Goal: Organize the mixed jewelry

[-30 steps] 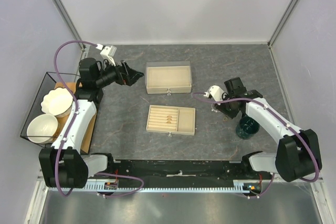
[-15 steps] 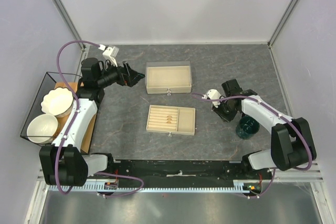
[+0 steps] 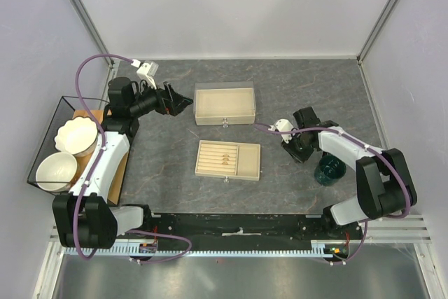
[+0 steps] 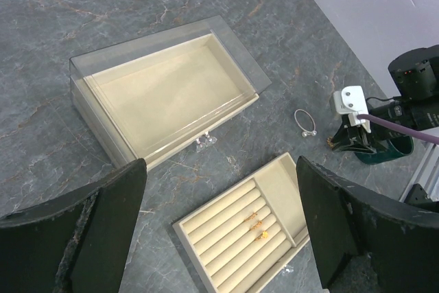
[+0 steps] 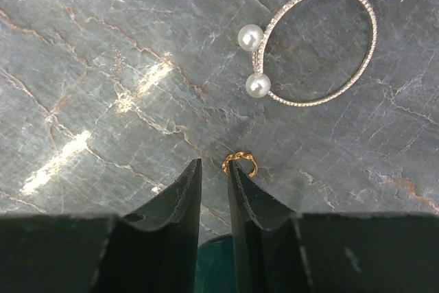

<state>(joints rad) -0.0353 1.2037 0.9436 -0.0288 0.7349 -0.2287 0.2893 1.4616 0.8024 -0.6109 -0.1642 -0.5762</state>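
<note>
A thin silver hoop with two pearls [image 5: 258, 85] lies on the grey stone table, also seen as the hoop [image 4: 305, 123] in the left wrist view. A small gold chain ring [image 5: 240, 162] lies just below it, touching the outer side of my right finger tip. My right gripper [image 5: 215, 164] is low over the table, its jaws a narrow gap apart with nothing between them. Three gold rings [image 4: 259, 228] sit in the rolls of the beige slotted tray [image 3: 248, 161]. My left gripper [image 4: 223, 231] hangs wide open and empty high over the table, left of the clear-lidded box.
A beige box with a clear lid [image 3: 224, 105] stands behind the tray. The dark green glass vessel [image 3: 329, 171] is right beside my right gripper. A wire basket [image 3: 42, 141] at the left edge holds two white bowls.
My right gripper has shifted slightly left and down towards the table, and its jaws have narrowed a little. The left arm has hardly moved.
</note>
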